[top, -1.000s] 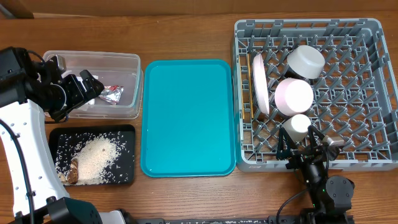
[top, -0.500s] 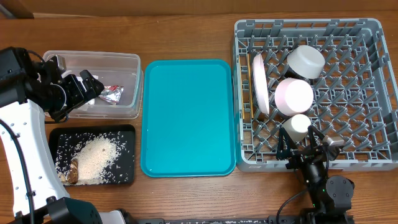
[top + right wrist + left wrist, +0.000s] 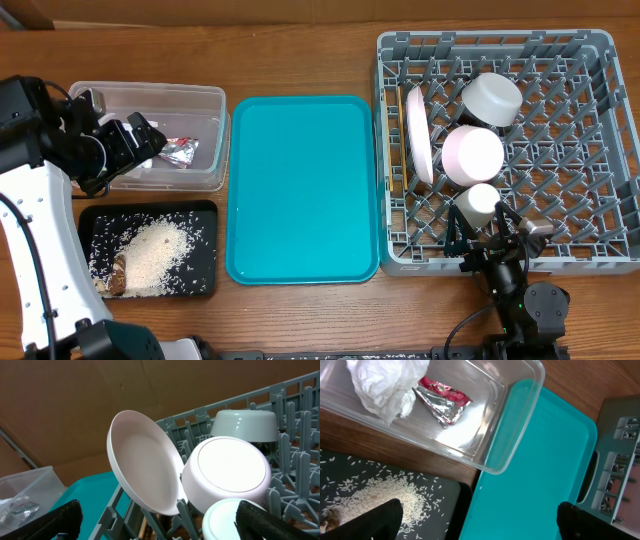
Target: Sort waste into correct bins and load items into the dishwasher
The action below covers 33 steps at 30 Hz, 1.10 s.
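Grey rack point(image 3: 600, 150) at table right holds all four dishes. Pale pink plate point(image 3: 418, 135) stands on edge by the left wall. White bowl point(image 3: 492, 97), pink bowl point(image 3: 472, 155) and cream cup point(image 3: 478, 201) sit in a column beside it, bottoms showing.

Clear tub point(image 3: 190, 115) contains napkin point(image 3: 385, 385) and foil wrapper point(image 3: 440, 402), just beside each other. Black tray point(image 3: 205, 280) carries rice point(image 3: 155, 250) and brown scraps point(image 3: 115, 275). Teal tray point(image 3: 300, 190) lies between tub and rack.

Left gripper point(image 3: 480, 522) is over the tub's left side, fingers spread, empty. Right gripper point(image 3: 160, 522) is at the rack's near wall, fingers spread, empty.
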Motion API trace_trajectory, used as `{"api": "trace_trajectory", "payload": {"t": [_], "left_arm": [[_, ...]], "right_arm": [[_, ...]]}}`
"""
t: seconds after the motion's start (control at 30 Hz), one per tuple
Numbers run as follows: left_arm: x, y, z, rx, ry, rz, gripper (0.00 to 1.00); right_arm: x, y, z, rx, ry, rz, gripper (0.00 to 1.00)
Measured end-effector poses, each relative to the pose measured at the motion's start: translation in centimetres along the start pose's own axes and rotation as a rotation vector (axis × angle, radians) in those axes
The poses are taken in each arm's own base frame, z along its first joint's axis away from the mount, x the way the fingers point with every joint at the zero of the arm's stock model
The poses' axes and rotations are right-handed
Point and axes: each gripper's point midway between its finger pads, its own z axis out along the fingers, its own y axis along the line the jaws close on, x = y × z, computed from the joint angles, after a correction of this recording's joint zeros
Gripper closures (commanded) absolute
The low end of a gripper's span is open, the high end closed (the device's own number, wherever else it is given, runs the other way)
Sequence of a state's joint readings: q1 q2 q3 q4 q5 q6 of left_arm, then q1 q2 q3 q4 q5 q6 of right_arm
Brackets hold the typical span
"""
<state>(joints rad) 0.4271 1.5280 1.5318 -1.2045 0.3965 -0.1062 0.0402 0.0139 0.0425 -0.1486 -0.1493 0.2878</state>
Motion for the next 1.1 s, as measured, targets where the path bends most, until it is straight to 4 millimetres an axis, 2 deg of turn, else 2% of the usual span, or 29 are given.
{"api": "trace_trajectory", "payload": {"t": [0.1,0.27,0.4,0.5,0.57,0.67,0.83,0.9,1.03,1.1], "left_arm": [[0.0,-0.6,-1.5,-0.003,-0.046,0.021,0.00],[1.0,-3.4,-5.7,0.023,-0.168,0.107,0.00],[2.6,-6.2,-8.4,0.065,-0.241,0.197,0.00],[4.8,-7.9,-9.1,0.101,-0.255,0.261,0.00],[6.6,-8.4,-8.8,0.119,-0.238,0.291,0.00],[9.5,-7.9,-7.2,0.130,-0.187,0.310,0.00],[15.0,-4.9,-3.4,0.098,-0.071,0.280,0.00],[16.6,-3.7,-2.5,0.080,-0.052,0.273,0.00],[19.1,-1.8,-0.9,0.051,-0.051,0.270,0.00],[18.8,-1.4,-0.1,0.049,-0.108,0.286,0.00]], "right_arm": [[0.0,0.0,0.0,0.001,0.001,0.001,0.00],[0.0,0.0,0.0,0.000,0.000,0.001,0.00],[0.0,0.0,0.0,0.000,0.000,0.000,0.00],[0.0,0.0,0.0,0.000,0.000,0.000,0.00],[0.0,0.0,0.0,0.001,0.000,0.000,0.00],[0.0,0.0,0.0,0.000,0.002,0.000,0.00],[0.0,0.0,0.0,0.001,0.001,0.000,0.00],[0.0,0.0,0.0,0.001,0.000,0.000,0.00],[0.0,0.0,0.0,0.001,0.001,0.000,0.00],[0.0,0.0,0.0,0.000,0.000,0.000,0.00]]}}
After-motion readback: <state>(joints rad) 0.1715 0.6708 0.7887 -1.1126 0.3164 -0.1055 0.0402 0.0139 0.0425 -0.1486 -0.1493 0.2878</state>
